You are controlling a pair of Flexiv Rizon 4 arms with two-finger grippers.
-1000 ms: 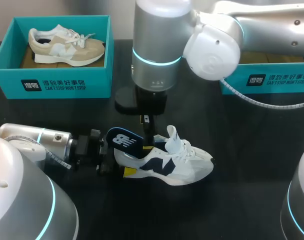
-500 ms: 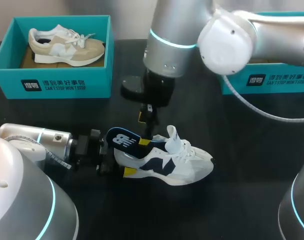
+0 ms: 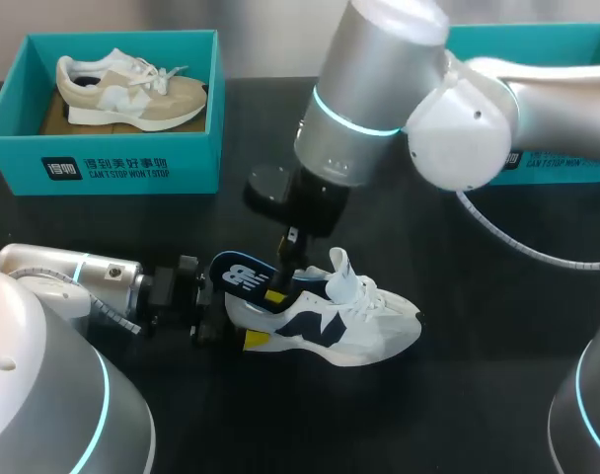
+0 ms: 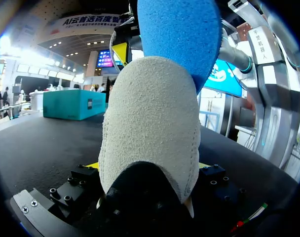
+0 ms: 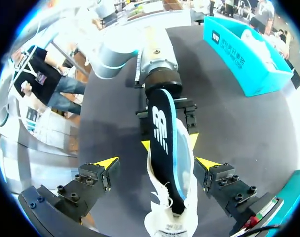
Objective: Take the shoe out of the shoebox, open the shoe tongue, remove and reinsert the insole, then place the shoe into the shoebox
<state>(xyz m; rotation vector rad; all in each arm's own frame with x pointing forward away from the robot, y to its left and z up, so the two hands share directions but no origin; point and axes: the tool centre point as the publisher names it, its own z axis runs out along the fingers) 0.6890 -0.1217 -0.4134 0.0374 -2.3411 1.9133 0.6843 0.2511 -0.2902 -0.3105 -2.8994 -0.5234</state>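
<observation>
Reckoning we were midway: sneaker (image 3: 364,321) out, left end effector (image 3: 236,318) clamped its heel, insole (image 3: 246,276) half in, right end effector (image 5: 157,163) spread open.

White shoe (image 3: 354,321) with navy panel; navy insole (image 3: 246,279), blue underside; teal shoebox (image 3: 586,173).

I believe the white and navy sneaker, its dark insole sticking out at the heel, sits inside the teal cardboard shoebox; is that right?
Not quite: the white and navy sneaker, its dark insole sticking out at the heel, sits on the black table, outside the teal cardboard shoebox, as the head view shows.
</observation>
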